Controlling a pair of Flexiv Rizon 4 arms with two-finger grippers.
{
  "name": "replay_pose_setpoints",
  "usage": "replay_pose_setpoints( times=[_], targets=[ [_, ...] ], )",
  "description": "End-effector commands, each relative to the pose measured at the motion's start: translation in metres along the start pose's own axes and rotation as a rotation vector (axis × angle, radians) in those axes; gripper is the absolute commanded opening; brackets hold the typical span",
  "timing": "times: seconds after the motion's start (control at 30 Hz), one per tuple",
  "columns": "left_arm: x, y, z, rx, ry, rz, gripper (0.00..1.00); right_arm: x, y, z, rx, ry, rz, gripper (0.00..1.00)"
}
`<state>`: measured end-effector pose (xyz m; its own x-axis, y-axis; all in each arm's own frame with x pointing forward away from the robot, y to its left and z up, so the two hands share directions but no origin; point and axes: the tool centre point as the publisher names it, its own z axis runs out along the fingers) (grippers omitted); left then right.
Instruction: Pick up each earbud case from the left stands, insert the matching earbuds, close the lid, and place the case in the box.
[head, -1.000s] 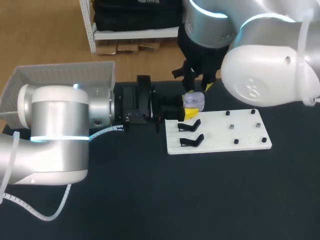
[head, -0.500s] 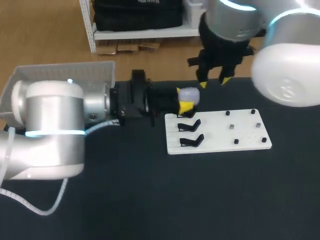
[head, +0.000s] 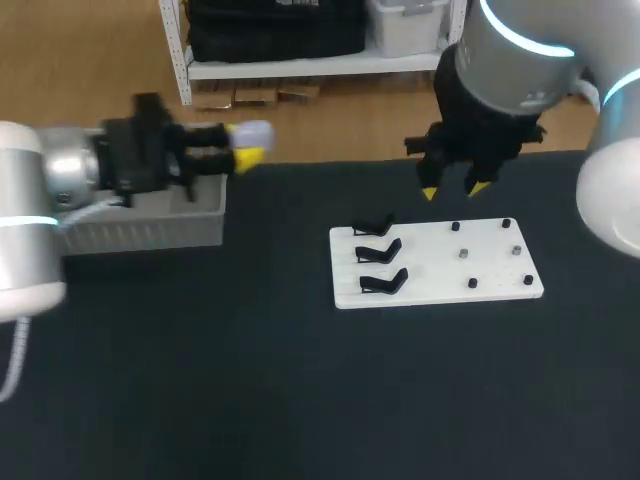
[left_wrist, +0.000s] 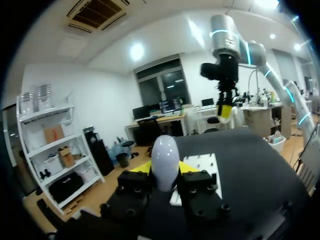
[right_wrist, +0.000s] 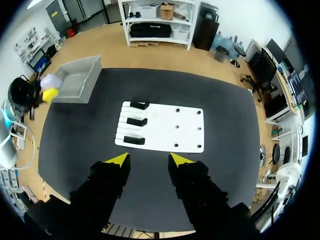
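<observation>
In the left gripper (head: 244, 152), clamped from two sides between the yellow fingertips (left_wrist: 142, 167): an earbud case (head: 252, 133). Pale lavender-white, smooth and rounded like an egg in the left wrist view, standing up past the fingertips; seam and hinge too faint to tell. Held in the air well to the left of the white stand board (head: 440, 272), out past the level of its far edge. Also left of the board and well apart from it: a grey open box (head: 150, 215), close by the held case. Just beyond the board's far edge, hovering above the table: the right gripper (head: 454, 188), fingers spread apart with nothing between them. Along the board's left side, in a row from far edge to near edge: three black stands (head: 380, 250). Across the board's right half: six small studs (head: 464, 253), dark or grey, set in two columns.
</observation>
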<state>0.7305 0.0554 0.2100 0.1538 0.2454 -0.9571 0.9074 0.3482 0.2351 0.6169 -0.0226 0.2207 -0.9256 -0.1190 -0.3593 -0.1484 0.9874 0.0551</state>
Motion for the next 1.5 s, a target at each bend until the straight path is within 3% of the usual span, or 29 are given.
replay_pose_setpoints(
  times=[0.03, 0.3, 0.5, 0.7, 0.93, 0.97, 1.0, 1.07, 1.17, 1.27, 1.5],
  targets=[
    [0.031, 0.039, -0.057, 0.009, -0.009, -0.006, 0.00, 0.010, 0.004, 0.000, 0.003, -0.012, 0.014, 0.49],
    [0.096, 0.106, -0.083, -0.051, 0.085, -0.060, 0.00, 0.030, 0.011, -0.004, 0.029, 0.019, 0.067, 0.53],
    [0.131, 0.143, -0.075, -0.028, 0.174, -0.099, 0.00, 0.044, 0.017, -0.007, 0.061, 0.052, 0.117, 0.54],
    [0.176, 0.162, -0.060, -0.022, 0.252, -0.171, 0.00, 0.053, 0.024, -0.011, 0.083, 0.070, 0.148, 0.54],
    [0.205, 0.160, -0.051, 0.009, 0.260, -0.211, 0.00, 0.057, 0.029, -0.014, 0.100, 0.076, 0.165, 0.54],
    [0.208, 0.160, -0.052, 0.004, 0.261, -0.221, 0.09, 0.057, 0.030, -0.014, 0.102, 0.077, 0.164, 0.55],
    [0.210, 0.159, -0.052, 0.004, 0.265, -0.230, 0.34, 0.058, 0.031, -0.014, 0.103, 0.077, 0.164, 0.55],
    [0.215, 0.157, -0.053, 0.001, 0.274, -0.243, 1.00, 0.057, 0.033, -0.014, 0.104, 0.078, 0.162, 0.55],
    [0.209, 0.154, -0.054, 0.006, 0.257, -0.229, 1.00, 0.056, 0.035, -0.016, 0.093, 0.068, 0.160, 0.56],
    [0.190, 0.149, -0.057, 0.006, 0.219, -0.201, 1.00, 0.053, 0.035, -0.017, 0.061, 0.052, 0.163, 0.58],
    [0.147, 0.124, -0.063, 0.036, 0.191, -0.144, 1.00, 0.046, 0.027, -0.015, 0.022, 0.028, 0.158, 0.74]
  ],
)
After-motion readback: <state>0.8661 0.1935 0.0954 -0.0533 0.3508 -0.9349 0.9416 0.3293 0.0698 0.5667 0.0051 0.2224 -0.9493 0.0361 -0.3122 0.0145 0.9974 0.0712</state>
